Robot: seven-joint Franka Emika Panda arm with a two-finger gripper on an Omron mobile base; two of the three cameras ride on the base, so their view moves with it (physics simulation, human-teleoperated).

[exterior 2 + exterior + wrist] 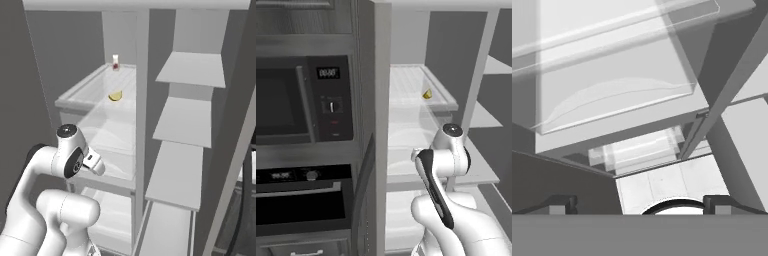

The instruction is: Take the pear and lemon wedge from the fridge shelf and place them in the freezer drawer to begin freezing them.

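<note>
Gripper (640, 202), fingers apart and empty, faces the lower bins; next it must rise to the lemon wedge (115, 96) on the fridge shelf (90, 85)

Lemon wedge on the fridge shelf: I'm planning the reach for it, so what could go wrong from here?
1. The lemon wedge is tiny and sits near the edge of the fridge shelf; a clumsy approach might knock it off.
2. The arm is folded low, so the raised shelf rim may catch it on the way up.
3. A small jar stands behind the wedge and might get hit by an overreach.
</note>
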